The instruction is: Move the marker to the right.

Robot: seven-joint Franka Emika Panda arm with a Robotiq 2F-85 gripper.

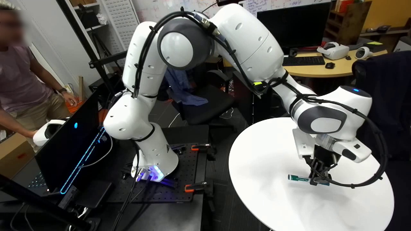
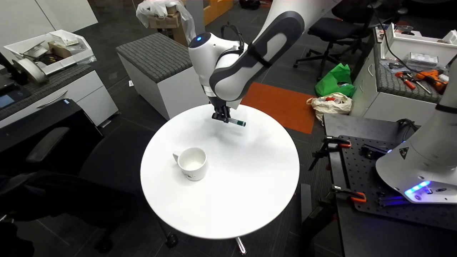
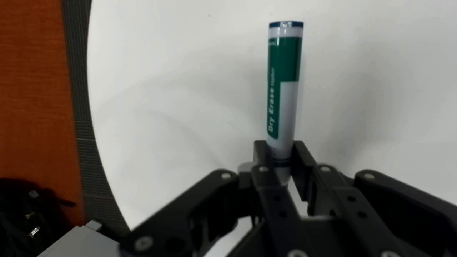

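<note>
My gripper is shut on the marker, a green and white dry erase marker. In the wrist view the fingers grip the marker near one end, and its longer part with the green label points away from the gripper. In an exterior view the gripper and the marker are over the far part of the round white table. The marker lies roughly level and appears slightly above the tabletop, with a soft shadow below. The part between the fingers is partly hidden.
A white mug stands on the table in an exterior view, nearer that camera than the gripper. The table's curved edge shows in the wrist view. A black bench with clamps carries the robot base. A person stands behind a monitor.
</note>
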